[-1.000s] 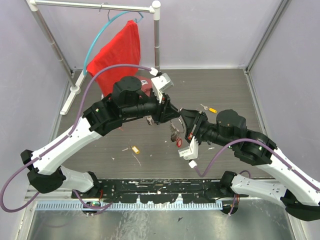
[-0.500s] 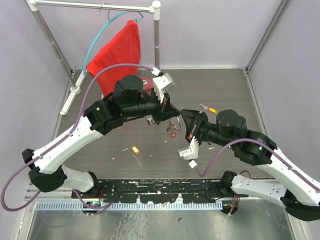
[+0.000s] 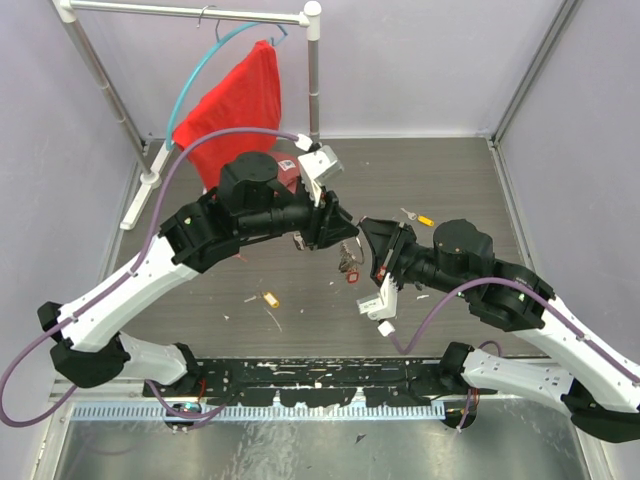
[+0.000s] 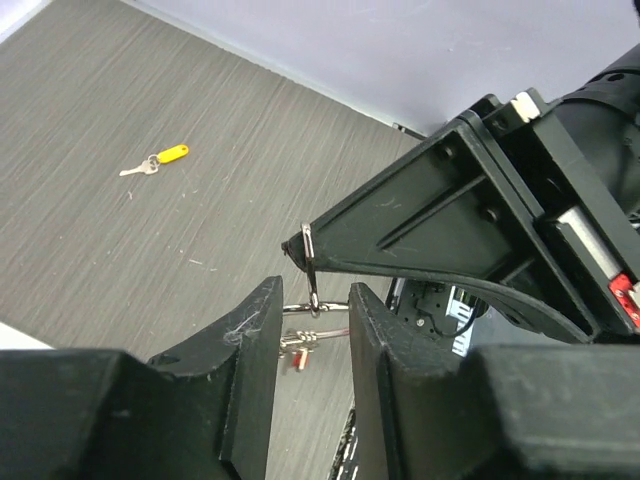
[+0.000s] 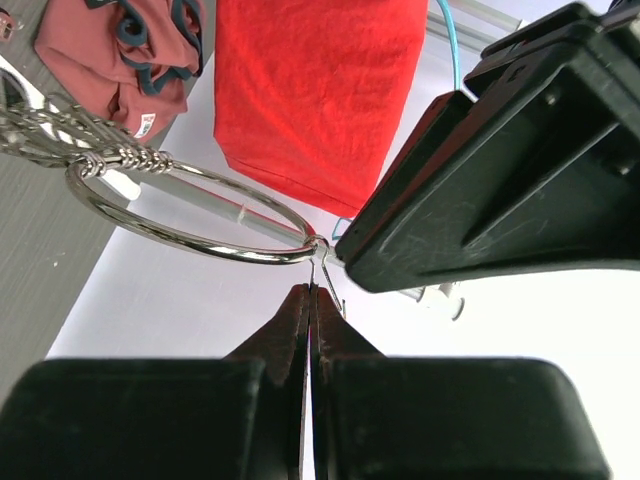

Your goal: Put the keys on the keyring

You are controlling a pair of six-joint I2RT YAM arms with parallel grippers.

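- My right gripper (image 5: 309, 292) is clamped on the keyring (image 5: 200, 247), mid-air above the table's (image 3: 450, 180) middle.
- My left gripper (image 4: 315, 297) stands parted around it.
- Some keys (image 3: 349, 268) dangle from it; one yellow-tagged key (image 4: 160, 160) lies far right.

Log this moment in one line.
right fingers: shut on thin silver wire keyring | left fingers: open at ring | yellow-tagged silver key: off ring
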